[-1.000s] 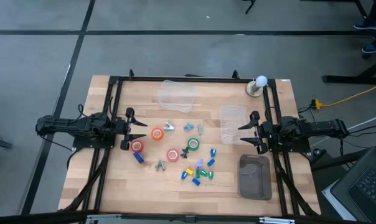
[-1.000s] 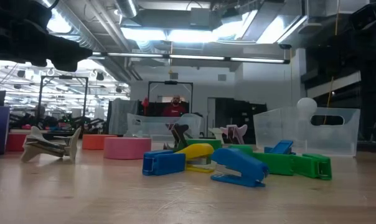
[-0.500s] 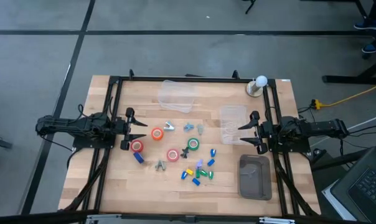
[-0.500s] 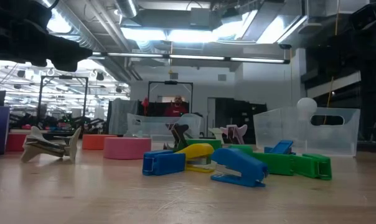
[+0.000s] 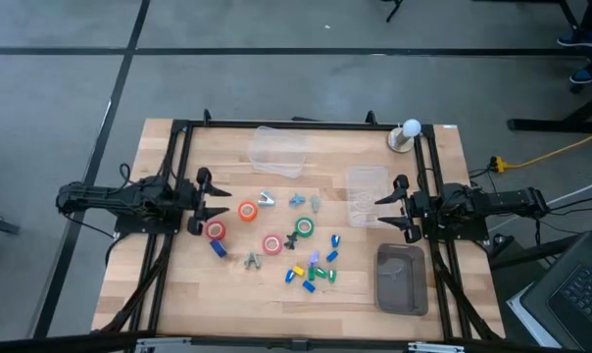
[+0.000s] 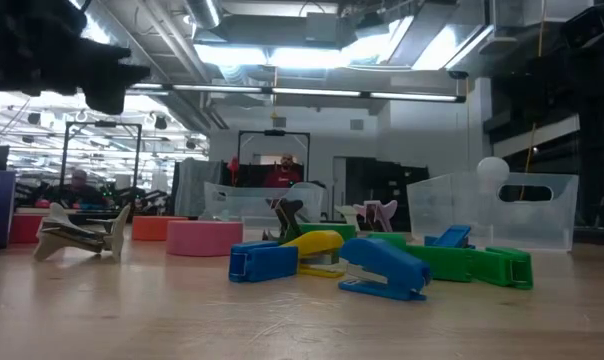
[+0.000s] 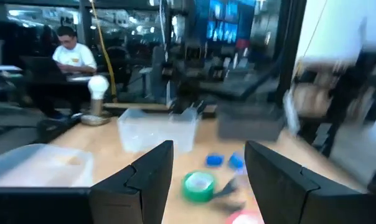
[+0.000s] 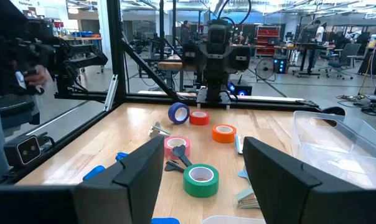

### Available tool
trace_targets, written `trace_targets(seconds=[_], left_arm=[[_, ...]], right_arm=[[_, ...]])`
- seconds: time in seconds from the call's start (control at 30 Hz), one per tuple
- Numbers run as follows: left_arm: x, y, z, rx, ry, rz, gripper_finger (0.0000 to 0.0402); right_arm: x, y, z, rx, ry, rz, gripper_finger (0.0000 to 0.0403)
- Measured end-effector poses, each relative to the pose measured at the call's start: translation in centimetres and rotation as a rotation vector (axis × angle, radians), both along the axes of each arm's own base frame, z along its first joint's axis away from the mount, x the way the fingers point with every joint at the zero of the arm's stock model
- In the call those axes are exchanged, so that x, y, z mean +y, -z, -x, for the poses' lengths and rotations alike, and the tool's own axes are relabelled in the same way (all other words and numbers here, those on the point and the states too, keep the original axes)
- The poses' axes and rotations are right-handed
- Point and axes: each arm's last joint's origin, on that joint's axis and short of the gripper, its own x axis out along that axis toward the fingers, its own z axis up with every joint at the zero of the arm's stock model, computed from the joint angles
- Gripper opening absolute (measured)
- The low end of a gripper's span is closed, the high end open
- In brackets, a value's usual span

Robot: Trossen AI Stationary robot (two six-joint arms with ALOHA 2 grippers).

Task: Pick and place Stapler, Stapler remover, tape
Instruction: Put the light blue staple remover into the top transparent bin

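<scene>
At table's left edge: left tool [image 5: 200, 202] open, empty.

Pale matt wood table [image 5: 178, 294], clear glossy plastic bins [image 5: 279, 150], glossy plastic staplers [image 6: 385, 270].

Grey concrete floor [image 5: 71, 88] crossed by dark seams surrounds the wooden table [image 5: 178, 294]. Beyond the left pincer's reach, ceiling strip lights [image 6: 312, 55], ducting, desks and a seated person [image 7: 70, 53] fill the workshop.
</scene>
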Motion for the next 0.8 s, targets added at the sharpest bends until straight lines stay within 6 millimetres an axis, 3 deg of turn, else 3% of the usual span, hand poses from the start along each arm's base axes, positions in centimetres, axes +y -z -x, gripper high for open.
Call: trace_targets(seconds=[0.2,0.43,0.8], left_arm=[[0.04,-0.51,0.07,-0.047,0.025,0.295,0.0196],[0.13,-0.46,0.06,-0.048,0.004,0.397,0.0196],[0.14,0.04,-0.48,0.027,-0.03,0.285,0.0196]], right_arm=[[0.0,0.01,0.0,0.0,0.0,0.0,0.0225],[0.0,0.0,0.0,0.0,0.0,0.0,0.0225],[0.0,-0.01,0.0,0.0,0.0,0.0,0.0225]])
